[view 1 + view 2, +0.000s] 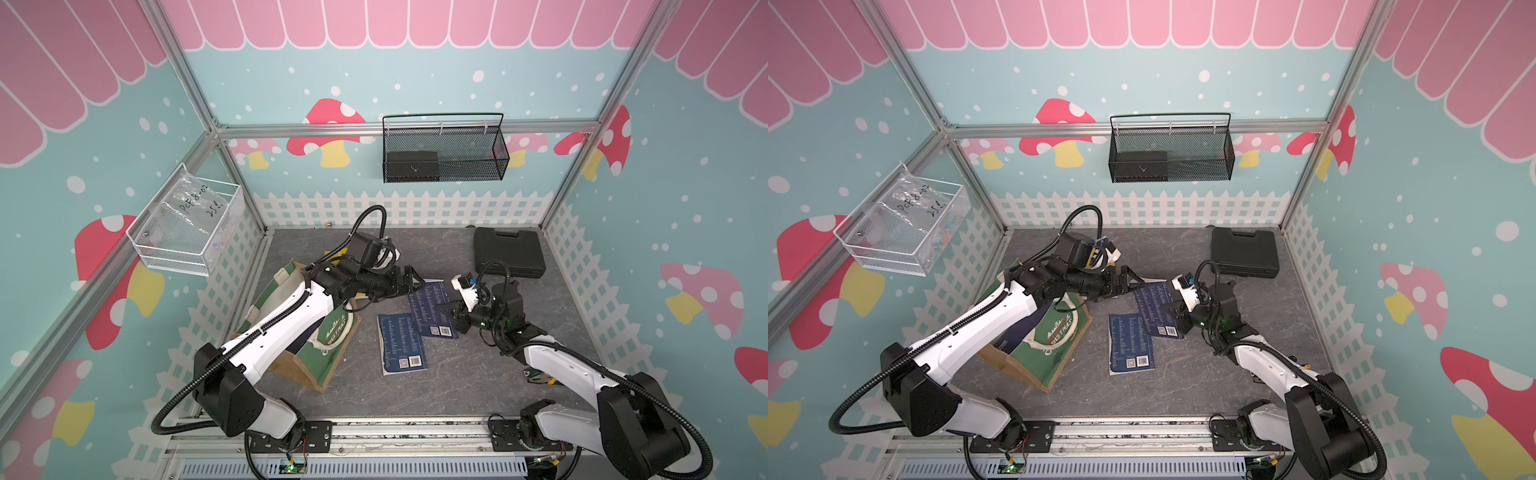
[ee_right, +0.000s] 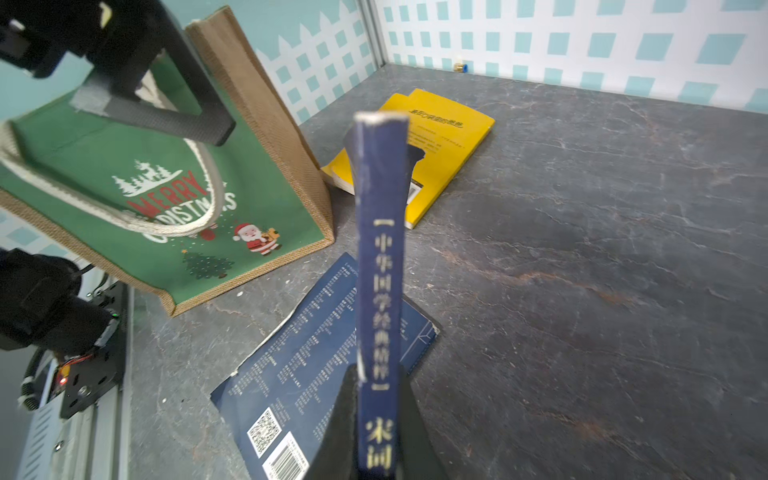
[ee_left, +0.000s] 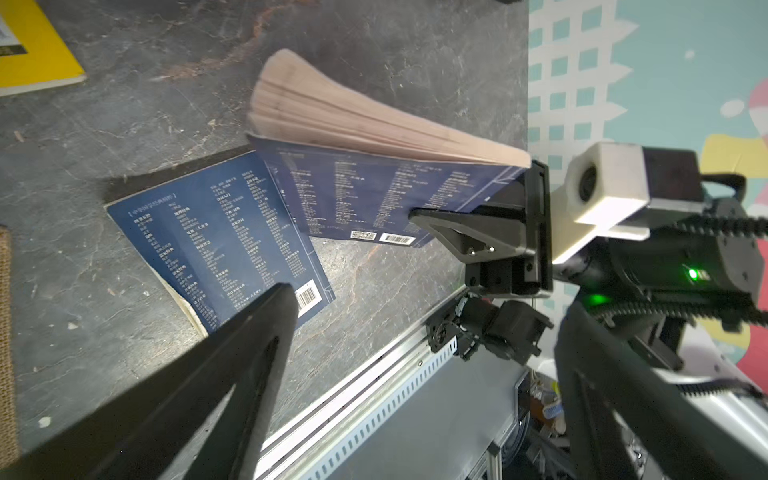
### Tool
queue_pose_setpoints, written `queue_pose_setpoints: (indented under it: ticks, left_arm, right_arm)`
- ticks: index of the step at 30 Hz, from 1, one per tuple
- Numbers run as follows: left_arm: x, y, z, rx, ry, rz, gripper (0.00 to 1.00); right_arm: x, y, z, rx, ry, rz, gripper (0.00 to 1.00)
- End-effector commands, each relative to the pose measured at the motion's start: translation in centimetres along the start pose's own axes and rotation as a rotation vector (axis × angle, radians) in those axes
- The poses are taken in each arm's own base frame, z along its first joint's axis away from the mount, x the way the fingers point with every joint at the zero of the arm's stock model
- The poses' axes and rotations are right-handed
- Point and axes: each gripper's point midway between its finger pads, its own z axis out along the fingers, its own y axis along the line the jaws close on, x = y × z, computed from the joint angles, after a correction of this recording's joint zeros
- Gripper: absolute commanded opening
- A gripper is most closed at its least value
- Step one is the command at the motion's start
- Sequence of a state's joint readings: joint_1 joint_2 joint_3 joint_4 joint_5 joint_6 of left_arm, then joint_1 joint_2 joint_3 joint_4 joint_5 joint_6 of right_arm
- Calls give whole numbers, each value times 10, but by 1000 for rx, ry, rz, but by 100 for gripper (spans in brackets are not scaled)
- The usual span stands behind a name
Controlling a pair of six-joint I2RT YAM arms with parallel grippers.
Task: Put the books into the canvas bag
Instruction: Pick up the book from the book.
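Observation:
The canvas bag stands at the left under my left arm; something dark blue shows in its mouth. My right gripper is shut on a navy book, lifted by its spine with the pages fanning open. A second navy book lies flat beneath it. My left gripper is open and empty, just beyond the lifted book's far edge. A yellow book lies behind the bag.
A thick black plastic case lies at the back right. The black mesh basket hangs on the back wall and the white wire basket on the left wall. A metal rail runs along the front edge.

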State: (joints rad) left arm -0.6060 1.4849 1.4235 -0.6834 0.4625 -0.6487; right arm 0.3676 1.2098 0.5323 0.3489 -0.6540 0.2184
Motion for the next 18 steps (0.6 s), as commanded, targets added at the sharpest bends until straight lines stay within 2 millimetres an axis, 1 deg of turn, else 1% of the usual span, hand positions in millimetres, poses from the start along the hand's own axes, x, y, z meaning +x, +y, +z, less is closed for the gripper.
queue_pose_setpoints:
  ticks: [1,3,5,7,10,12,15,16,18]
  left_arm:
    - [-1,-39,-33,91,25,245,95]
    - [5,-44,-46,71,59,362,96]
    - [11,-39,-55,17,105,447,95]
    - [17,-29,-55,-47,154,501,95]
    - [28,-11,-50,-146,237,564,95]
    - [42,-9,-46,-163,300,617,94]
    - [56,-20,-42,-131,332,673,93]
    - [60,-22,-41,-127,348,681,91]
    - [67,-23,-40,-126,378,685,83]
  right_arm:
    - [-32,42,-6,-219,-76,-114,0]
    - [-34,61,-9,-350,-75,-101,0]
    - [-37,82,-17,-484,-79,-97,0]
    - [-38,100,-27,-598,-84,-111,0]
    - [-43,122,-42,-718,-102,-145,0]
    - [-45,131,-48,-759,-105,-157,0]
    - [-45,141,-53,-811,-95,-167,0]
    - [-45,144,-54,-817,-93,-166,0]
    - [-46,145,-54,-817,-92,-161,0]
